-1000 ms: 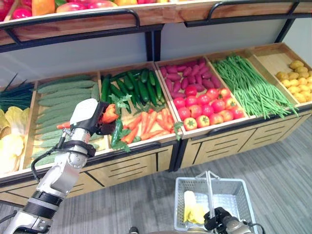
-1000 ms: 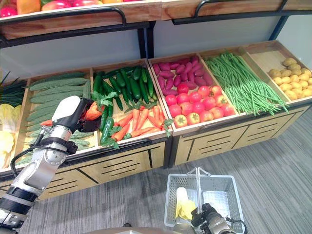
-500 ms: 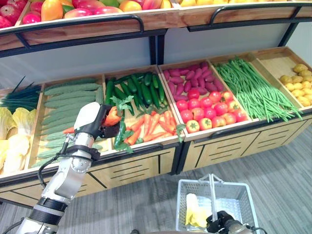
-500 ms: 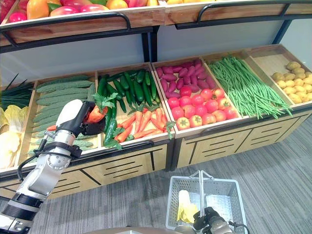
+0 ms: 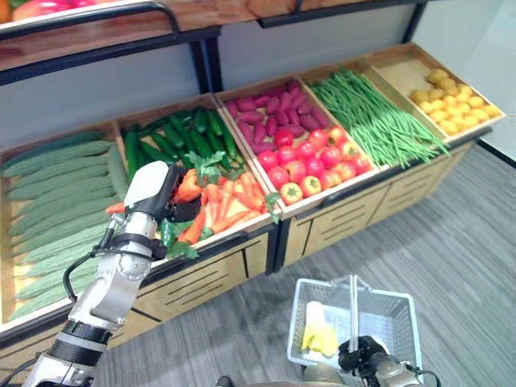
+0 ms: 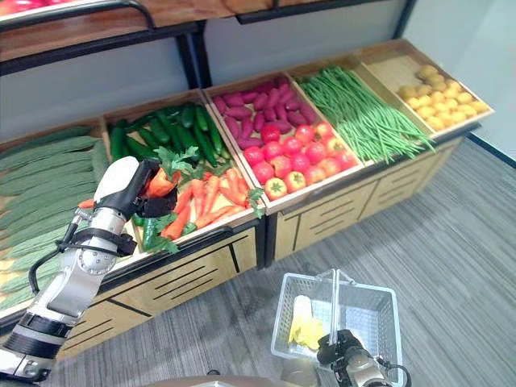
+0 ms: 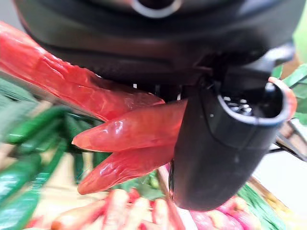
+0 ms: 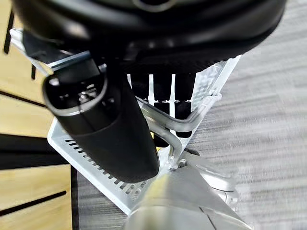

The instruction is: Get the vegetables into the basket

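Holding a bunch of carrots, my left hand sits raised over the carrot compartment of the produce stand. From the eye views I get orange roots and green leafy tops poking out past the dark fingers, with one carrot tip sticking out behind the hand on the far side. The left wrist view gives what the eye views can't: several red-orange carrots pressed against the palm, thumb curled across them, so the hand is clamped round the bunch. More carrots lie blurred below in that view.

My right hand is low at the bottom edge of the eye views, at the handle of the plastic basket on the grey floor. The eye views show little of the fingers there; the right wrist view shows them wrapped over the metal handle, thumb alongside, gripping it. Inside the basket there's a pale yellow item, maybe a leafy vegetable, hard to tell.

Basket and carrots are well apart: the carrots up at the stand, the basket down in front of it to the right. Neighbouring compartments hold cucumbers, tomatoes, green beans.
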`<state>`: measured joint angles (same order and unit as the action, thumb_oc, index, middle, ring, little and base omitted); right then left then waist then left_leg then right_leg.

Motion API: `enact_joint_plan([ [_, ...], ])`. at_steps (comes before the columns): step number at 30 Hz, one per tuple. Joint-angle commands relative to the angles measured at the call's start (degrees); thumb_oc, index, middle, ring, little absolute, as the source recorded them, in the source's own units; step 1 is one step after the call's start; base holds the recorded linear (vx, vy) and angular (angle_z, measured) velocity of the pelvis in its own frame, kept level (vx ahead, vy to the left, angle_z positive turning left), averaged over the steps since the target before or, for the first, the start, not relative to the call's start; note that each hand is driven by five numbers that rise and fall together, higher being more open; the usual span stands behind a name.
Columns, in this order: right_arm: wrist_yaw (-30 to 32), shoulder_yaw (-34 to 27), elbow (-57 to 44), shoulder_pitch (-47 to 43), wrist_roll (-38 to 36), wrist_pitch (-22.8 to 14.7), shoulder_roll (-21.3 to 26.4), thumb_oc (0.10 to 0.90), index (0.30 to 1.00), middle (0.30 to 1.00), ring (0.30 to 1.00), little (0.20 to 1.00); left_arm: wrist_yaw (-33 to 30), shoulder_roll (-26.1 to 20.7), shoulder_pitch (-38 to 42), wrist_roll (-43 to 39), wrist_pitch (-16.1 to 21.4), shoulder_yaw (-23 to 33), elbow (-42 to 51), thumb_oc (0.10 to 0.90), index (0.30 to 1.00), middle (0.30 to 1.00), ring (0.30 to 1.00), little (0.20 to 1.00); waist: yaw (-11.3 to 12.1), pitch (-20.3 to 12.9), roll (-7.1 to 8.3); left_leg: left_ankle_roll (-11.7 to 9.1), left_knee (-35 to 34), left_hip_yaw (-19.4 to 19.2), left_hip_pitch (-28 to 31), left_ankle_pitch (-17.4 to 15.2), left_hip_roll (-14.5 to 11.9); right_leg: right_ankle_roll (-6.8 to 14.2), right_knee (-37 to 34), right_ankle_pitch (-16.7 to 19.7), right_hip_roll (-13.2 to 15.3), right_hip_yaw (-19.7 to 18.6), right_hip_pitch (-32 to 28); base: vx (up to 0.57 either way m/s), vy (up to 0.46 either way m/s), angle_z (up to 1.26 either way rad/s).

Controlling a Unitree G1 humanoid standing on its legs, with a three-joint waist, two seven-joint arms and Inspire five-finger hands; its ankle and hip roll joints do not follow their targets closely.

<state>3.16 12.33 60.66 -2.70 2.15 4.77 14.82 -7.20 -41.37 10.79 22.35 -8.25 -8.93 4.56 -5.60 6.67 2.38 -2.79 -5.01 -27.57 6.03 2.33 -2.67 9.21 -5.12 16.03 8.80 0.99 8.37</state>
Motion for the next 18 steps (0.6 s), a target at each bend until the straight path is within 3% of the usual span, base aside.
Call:
enact_joint_plan([
  [1,-0.66,4.08,1.17,0.00,1.75,-0.20,0.80,0.400,0.300,0.300,0.300,0.300,-3.52,-2.58,8.25,-0.05,3.72,2.56,3.94,0.400,0.300,0.300,0.300,0.300,2.09,-0.36,-1.81,-1.78,0.24,4.68,0.71,-2.55,-3.45,5.13,6.17,-5.42,6.94,10.25,-0.85,-0.05,-0.011,-1.02],
  [3,-0.71,4.47,1.10,-0.48,2.19,-0.30,0.83,0.400,0.300,0.300,0.300,0.300,-3.52,-2.90,6.92,0.08,3.36,4.06,4.09,0.400,0.300,0.300,0.300,0.300,3.32,-0.22,-2.07,-2.10,0.71,2.54,0.92,-2.47,-4.15,4.46,7.72,-7.13,7.94,16.11,-2.60,-0.05,-0.072,-0.50],
  [4,-1.07,5.06,1.14,-1.37,3.05,-0.14,0.82,0.400,0.300,0.300,0.300,0.300,-3.32,-3.33,4.86,0.45,3.23,5.98,4.51,0.400,0.300,0.300,0.300,0.300,3.82,-0.78,-1.74,-2.76,0.95,0.44,1.06,-1.94,-4.74,4.48,5.09,-6.66,8.23,18.92,-3.96,-0.01,-0.150,-0.42],
  [8,-1.60,5.59,1.28,-1.12,4.02,-0.05,1.72,0.400,0.300,0.300,0.300,0.300,-2.50,-1.74,1.86,-0.36,3.64,7.48,4.86,0.400,0.300,0.300,0.300,0.300,3.63,-1.91,-1.84,-4.00,2.34,0.46,1.83,-1.59,-6.31,3.15,3.27,-8.10,5.77,17.97,-5.96,0.08,-0.170,-0.59],
  [14,-1.51,5.46,0.48,-1.50,4.55,0.25,4.19,0.400,0.300,0.300,0.300,0.300,-1.69,0.56,1.10,-2.04,3.84,7.37,5.00,0.400,0.300,0.300,0.300,0.300,2.16,-1.87,-4.61,-7.10,2.32,0.53,2.23,1.31,-10.37,1.34,1.13,-10.43,1.49,17.84,-8.00,0.05,-0.160,-0.12],
  [18,-1.45,5.27,0.57,-1.32,4.54,0.31,5.11,0.400,0.300,0.300,0.300,0.300,-1.68,1.41,1.63,-2.89,3.76,6.62,4.56,0.400,0.300,0.300,0.300,0.300,1.82,-1.38,-5.51,-8.19,2.63,1.22,1.59,2.40,-12.25,0.34,1.21,-11.88,-0.40,17.49,-8.11,0.05,-0.133,-0.05],
])
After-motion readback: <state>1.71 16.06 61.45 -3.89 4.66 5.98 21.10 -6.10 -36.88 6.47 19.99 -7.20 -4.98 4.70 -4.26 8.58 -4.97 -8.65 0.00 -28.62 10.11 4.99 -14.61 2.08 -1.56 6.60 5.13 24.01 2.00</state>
